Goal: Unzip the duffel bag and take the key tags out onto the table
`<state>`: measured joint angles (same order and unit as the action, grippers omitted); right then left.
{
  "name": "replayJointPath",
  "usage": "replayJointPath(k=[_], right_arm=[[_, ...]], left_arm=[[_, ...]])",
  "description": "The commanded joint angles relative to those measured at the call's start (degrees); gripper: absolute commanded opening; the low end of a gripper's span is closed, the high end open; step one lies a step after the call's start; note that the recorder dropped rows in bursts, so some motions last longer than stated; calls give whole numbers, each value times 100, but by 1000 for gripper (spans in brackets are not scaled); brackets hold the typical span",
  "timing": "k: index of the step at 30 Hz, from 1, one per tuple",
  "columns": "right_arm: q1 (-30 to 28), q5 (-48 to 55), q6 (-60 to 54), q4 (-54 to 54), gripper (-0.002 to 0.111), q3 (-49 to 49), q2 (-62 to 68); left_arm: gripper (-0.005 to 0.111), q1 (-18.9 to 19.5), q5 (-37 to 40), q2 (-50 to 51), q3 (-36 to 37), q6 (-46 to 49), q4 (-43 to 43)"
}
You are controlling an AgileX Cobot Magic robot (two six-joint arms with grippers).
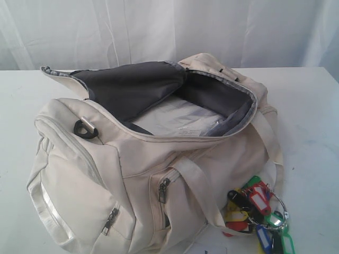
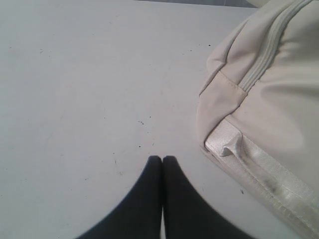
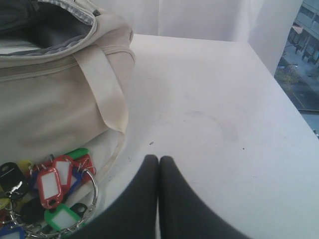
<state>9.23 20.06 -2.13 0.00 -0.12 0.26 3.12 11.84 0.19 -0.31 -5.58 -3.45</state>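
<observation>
Risk sits nearest me, with the tags [image 1: 254, 214]: the bright bunch lies out on the worktop [image 1: 312, 132] but pressed against the foot of the bag [image 1: 132, 174], just beside a strap [image 1: 196, 185], and I can't tell whether a ring is caught under that strap. If one is, any shove of the bag would drag the bunch along. Its lower part also runs out of the exterior view, so I can't say how near the worktop's edge it lies. The right claw [image 3: 158, 162] hangs just beside the bunch, pinched fully closed with nothing in it; a careless sweep from there could knock the tags or hook the strap. The left claw [image 2: 162, 160], not quite closed, hovers over bare worktop near the bag's end, where a bump would shift the whole soft thing. Farther back the mouth gapes, its flap [image 1: 127, 82] laid open; something pale lies inside, and if more tags hide under it, the job isn't finished.
</observation>
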Motion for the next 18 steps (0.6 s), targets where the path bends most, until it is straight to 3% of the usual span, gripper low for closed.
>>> replayJointPath(k=[1, 6, 18], right_arm=[[-27, -41, -5, 0, 0, 12, -26], [-27, -41, -5, 0, 0, 12, -26], [-27, -41, -5, 0, 0, 12, -26]], left_arm=[[0, -64, -25, -19, 31, -7, -7], [0, -265, -25, -19, 31, -7, -7], [0, -264, -25, -19, 31, -7, -7]])
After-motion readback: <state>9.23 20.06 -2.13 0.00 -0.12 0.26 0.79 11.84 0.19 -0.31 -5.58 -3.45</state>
